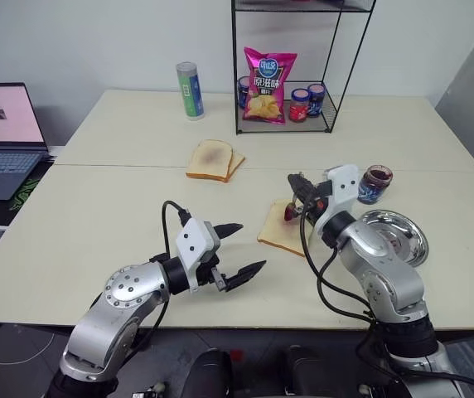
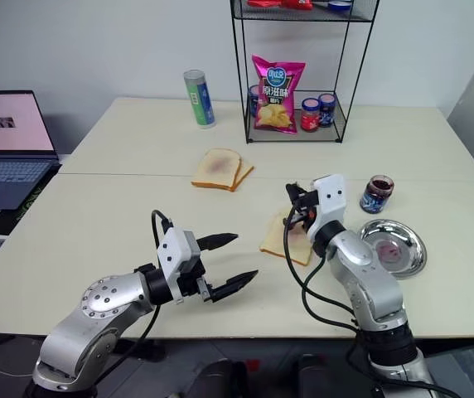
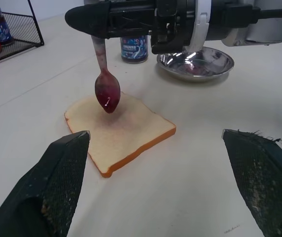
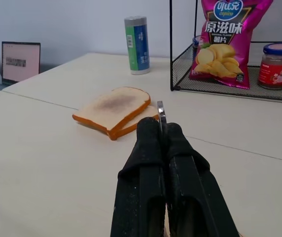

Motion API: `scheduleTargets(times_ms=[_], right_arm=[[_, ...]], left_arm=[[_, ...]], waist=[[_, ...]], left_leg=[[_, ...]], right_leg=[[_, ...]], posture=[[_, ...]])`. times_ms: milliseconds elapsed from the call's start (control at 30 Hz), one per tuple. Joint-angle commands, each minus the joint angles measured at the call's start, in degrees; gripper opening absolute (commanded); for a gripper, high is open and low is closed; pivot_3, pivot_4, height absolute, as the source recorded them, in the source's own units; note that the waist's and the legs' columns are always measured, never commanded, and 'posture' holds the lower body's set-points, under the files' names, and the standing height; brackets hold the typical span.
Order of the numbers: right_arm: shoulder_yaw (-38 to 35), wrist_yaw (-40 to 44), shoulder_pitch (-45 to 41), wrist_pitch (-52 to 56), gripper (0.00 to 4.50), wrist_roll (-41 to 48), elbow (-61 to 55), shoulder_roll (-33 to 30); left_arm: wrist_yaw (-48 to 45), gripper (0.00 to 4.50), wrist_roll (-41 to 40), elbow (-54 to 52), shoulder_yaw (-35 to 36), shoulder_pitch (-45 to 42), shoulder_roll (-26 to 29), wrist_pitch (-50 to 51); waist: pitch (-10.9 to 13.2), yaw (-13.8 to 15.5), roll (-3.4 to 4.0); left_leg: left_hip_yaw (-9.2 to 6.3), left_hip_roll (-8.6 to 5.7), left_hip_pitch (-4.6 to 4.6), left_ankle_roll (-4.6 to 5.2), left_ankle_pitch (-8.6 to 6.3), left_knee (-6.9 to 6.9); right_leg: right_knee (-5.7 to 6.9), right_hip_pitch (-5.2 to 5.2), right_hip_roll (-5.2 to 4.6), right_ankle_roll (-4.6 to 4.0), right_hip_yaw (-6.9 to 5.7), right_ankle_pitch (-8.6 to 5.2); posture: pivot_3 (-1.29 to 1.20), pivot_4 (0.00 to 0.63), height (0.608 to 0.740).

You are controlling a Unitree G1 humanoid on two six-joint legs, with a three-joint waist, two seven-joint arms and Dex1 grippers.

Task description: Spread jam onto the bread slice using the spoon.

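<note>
A: Hanging bowl-down over the bread slice [image 3: 119,131], the spoon [image 3: 105,81] is held by its slim handle in the right claw [image 4: 161,129], whose two fingers are pressed together on the metal. The bowl is coated with jam [image 3: 106,93], dark and glossy.

B: Noted. The slice is seen flat on the tabletop [image 1: 96,207], between the right arm and the left claw [image 1: 230,249]. The left claw is spread wide, nothing in it, near the slice but not touching.

A: Handling, as judged: the bread is taken to be light and soft, easily dragged or torn by a hard stroke. A shallow, flat pass of the bowl's back is advised.

B: The spoon is stiff and smooth; slip in the grip is possible, so hold is best kept well up the handle, clear of the jam.

A: The slice could be steadied at a crust corner by the left claw.

B: Also logged: steel dish [image 1: 403,236] and open jar [image 1: 375,182] just beyond the right arm.
</note>
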Motion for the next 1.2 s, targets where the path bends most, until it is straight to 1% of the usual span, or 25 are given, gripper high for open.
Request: scheduleTargets(times_ms=[33, 233, 567, 900, 933, 1067, 1200], right_arm=[[-1.0, 1.1, -0.7, -0.4, 0.02, -0.2, -3.8, 0.2], [-1.4, 1.6, -0.4, 0.5, 0.02, -0.1, -4.6, 0.2], [-4.2, 1.5, 0.0, 3.2, 0.02, 2.1, -5.7, 1.3], [-6.4, 0.8, 0.1, 5.2, 0.02, 3.2, -6.2, 3.6], [-6.8, 0.5, 0.1, 5.6, 0.02, 3.7, -6.1, 4.0], [-11.8, -2.0, 1.4, 9.6, 0.02, 10.5, -2.9, 9.1], [-15.2, -3.1, 2.2, 9.5, 0.02, 11.9, 1.9, 11.2]], left_arm=[[-0.2, 4.5, -0.8, -1.4, 0.8, -0.7, 0.4, -0.4], [-0.1, 4.5, -0.9, -1.2, 0.9, -0.7, 0.5, -0.5], [0.0, 4.5, -1.0, -1.1, 0.7, -1.0, 0.4, -0.3], [-0.5, 4.5, -1.3, -0.7, 0.8, -1.4, 0.7, -0.3], [-0.5, 4.5, -1.3, -0.6, 0.9, -1.4, 0.7, -0.3], [-0.6, 4.5, -1.4, -0.6, 0.8, -1.5, 0.6, -0.3], [-0.5, 4.5, -1.3, -0.6, 0.6, -1.7, 0.6, -0.3]], waist=[[0.0, 0.0, 0.0], [0.0, 0.0, 0.0], [0.0, 0.0, 0.0], [0.0, 0.0, 0.0], [0.0, 0.0, 0.0], [0.0, 0.0, -0.01], [0.0, 0.0, -0.01]], left_leg=[[0.0, 0.0, 0.0, 0.0, 0.0, 0.0], [0.0, 0.0, 0.0, 0.0, 0.0, -0.01], [0.0, 0.0, 0.0, -0.01, 0.0, 0.0], [0.0, -0.01, 0.0, -0.01, 0.0, 0.0], [0.0, -0.01, 0.0, -0.01, 0.01, 0.0], [-0.01, 0.01, 0.0, -0.01, 0.01, -0.01], [-0.01, 0.0, 0.01, -0.01, 0.01, 0.0]], right_leg=[[0.0, 0.0, 0.0, 0.0, 0.0, 0.0], [0.0, 0.0, 0.0, -0.01, 0.0, 0.0], [0.01, 0.0, 0.0, -0.02, -0.01, 0.01], [0.01, 0.0, 0.0, -0.02, 0.0, 0.01], [0.01, 0.0, 0.0, -0.02, 0.0, 0.01], [0.04, 0.0, 0.01, -0.03, -0.02, 0.02], [0.04, 0.01, 0.0, -0.08, 0.0, 0.05]], posture=[[0.0, 0.15, 0.74], [0.0, 0.15, 0.74], [0.0, 0.15, 0.74], [0.0, 0.15, 0.74], [0.0, 0.15, 0.74], [0.0, 0.15, 0.74], [0.0, 0.15, 0.74]])
